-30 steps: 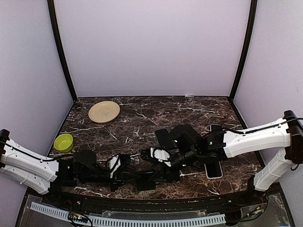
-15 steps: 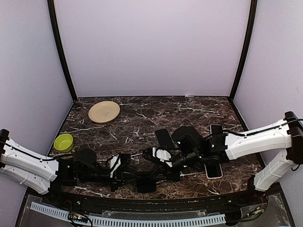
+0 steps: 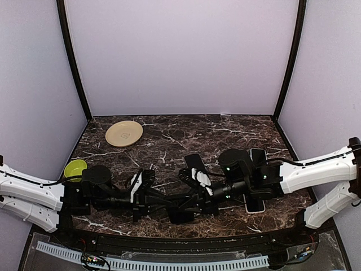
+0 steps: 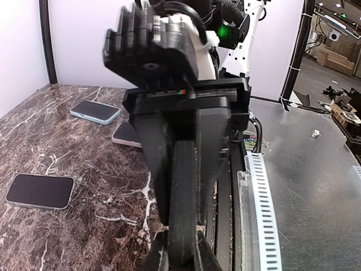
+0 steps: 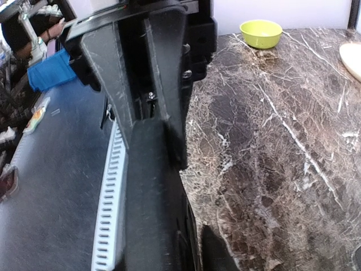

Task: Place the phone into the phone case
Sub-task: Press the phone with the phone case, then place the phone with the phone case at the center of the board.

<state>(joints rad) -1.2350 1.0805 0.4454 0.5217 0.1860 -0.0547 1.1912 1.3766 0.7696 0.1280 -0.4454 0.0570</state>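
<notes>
Left end effector (image 4: 180, 257) moved up, apparently gripping the phone case (image 4: 183, 212)

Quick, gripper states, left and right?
Left gripper: closed on a black phone-sized slab, held edge-on.
Right gripper: at the same slab; open or closed cannot be told.

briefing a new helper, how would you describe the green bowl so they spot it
On the dark marble table, look to the left edge, beside the left arm. The bowl sits there, nearer the front edge than the plate; it is small, deep and lime green, the plate flat and tan.
</notes>
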